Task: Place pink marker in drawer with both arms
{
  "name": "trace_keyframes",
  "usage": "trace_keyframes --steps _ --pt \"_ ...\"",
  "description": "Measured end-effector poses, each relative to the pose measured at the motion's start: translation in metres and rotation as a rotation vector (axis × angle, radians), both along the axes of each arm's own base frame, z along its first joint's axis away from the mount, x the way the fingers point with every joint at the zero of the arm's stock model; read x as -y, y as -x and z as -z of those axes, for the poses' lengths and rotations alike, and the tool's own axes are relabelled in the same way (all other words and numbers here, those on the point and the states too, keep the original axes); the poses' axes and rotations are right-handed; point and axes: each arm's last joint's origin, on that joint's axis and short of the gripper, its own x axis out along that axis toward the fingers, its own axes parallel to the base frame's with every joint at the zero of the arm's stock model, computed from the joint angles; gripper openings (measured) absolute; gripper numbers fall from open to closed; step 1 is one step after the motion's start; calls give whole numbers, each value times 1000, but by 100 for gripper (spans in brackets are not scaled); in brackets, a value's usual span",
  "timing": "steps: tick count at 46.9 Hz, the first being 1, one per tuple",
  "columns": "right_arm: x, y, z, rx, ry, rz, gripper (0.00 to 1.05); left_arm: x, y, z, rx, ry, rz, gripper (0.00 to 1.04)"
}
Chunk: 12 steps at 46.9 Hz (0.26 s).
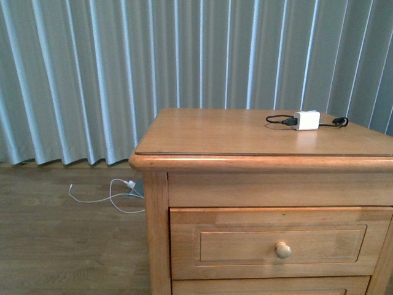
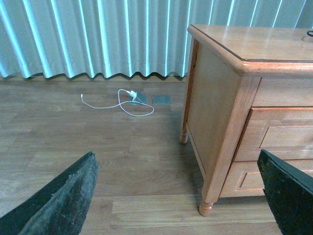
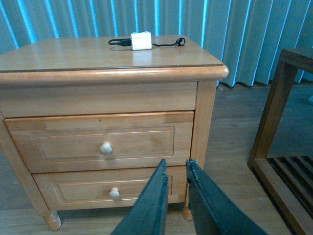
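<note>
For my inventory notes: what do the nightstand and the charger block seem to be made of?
The nightstand looks like honey-coloured wood with a glossy varnish: grain lines show and its top reflects light. The charger block looks like smooth white plastic, probably.

Honey-coloured wooden nightstand, a white charger block with black cable on its top.

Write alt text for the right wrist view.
A wooden nightstand with its top drawer shut, a lower drawer beneath, and a white charger block with black cable on top. The right gripper shows nearly closed and empty in the foreground.
</note>
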Motion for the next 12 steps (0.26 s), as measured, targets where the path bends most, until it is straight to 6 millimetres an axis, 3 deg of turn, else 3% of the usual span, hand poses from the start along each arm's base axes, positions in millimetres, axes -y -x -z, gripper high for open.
trace_keyframes --steps 12 --pt "0 0 0 0 0 0 65 0 0 0 0 0 0 99"
